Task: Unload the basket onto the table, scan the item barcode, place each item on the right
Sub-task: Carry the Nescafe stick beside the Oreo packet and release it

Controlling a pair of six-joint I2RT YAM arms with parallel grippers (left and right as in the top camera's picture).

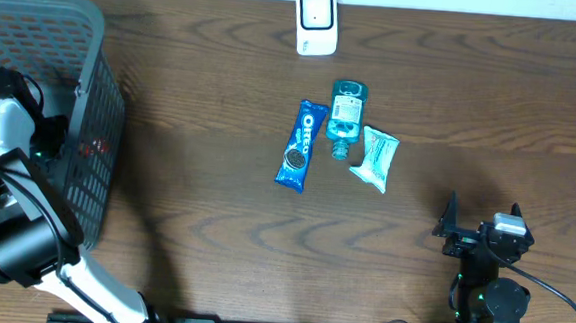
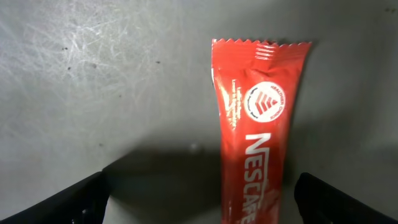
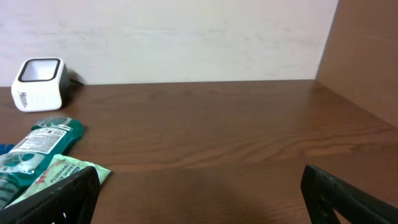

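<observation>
A red Nescafe sachet [image 2: 258, 124] lies flat on the grey floor of the basket [image 1: 94, 59]. My left gripper [image 2: 202, 202] hangs over its lower end, open, with the sachet nearer the right finger [image 2: 348, 199] and nothing pinched. In the overhead view the left arm [image 1: 10, 124] reaches down into the basket and its jaws are hidden by the mesh. The white barcode scanner [image 1: 317, 21] stands at the table's far edge. My right gripper [image 1: 482, 221] rests open near the front right, empty.
An Oreo pack [image 1: 301, 145], a teal bottle [image 1: 346, 118] and a white-green pouch [image 1: 376, 157] lie mid-table. The right wrist view shows the bottle [image 3: 43, 140], the pouch [image 3: 62, 171] and the scanner [image 3: 38, 83] at left. The basket walls enclose my left gripper.
</observation>
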